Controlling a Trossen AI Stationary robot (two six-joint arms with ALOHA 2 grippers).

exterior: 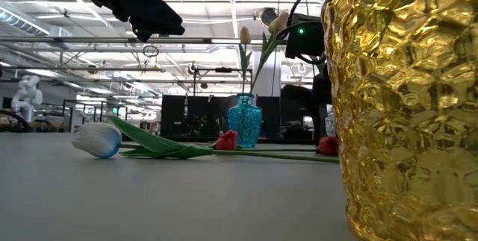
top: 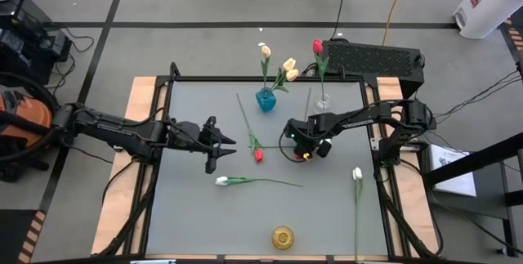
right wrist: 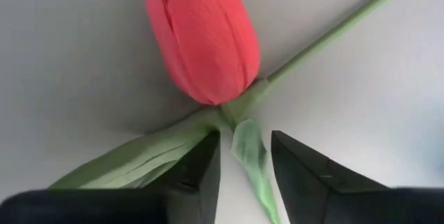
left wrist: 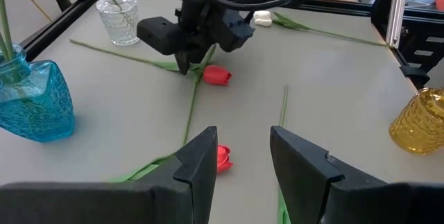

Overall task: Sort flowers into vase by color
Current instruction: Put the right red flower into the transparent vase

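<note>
My right gripper (top: 306, 153) is open and low over a red tulip (right wrist: 208, 37) that lies on the table. Its fingers stand on either side of a small leaf (right wrist: 251, 156) just below the bud. My left gripper (left wrist: 243, 161) is open and hovers above the table, with a second red tulip bud (left wrist: 222, 158) lying beside one finger. Two white tulips (top: 221, 181) (top: 357, 174) lie flat on the table. A blue vase (top: 265, 99) holds cream-yellow tulips (top: 288, 68). A clear glass vase (top: 324, 100) holds one red tulip (top: 318, 46). My right gripper comes down from above at the red tulip, just below the bud, where the leaves join the stem (right wrist: 236, 109). One finger (right wrist: 198, 175) overlaps the long leaf (right wrist: 139, 160). I cannot tell whether the fingers touch the flower. The tulip lies flat on the table.
A gold glass vase (top: 283, 237) stands near the table's near edge, and it fills the right of the low view (exterior: 407, 99). A black frame (top: 270, 78) borders the grey mat. Bare mat lies at the near left (top: 196, 223).
</note>
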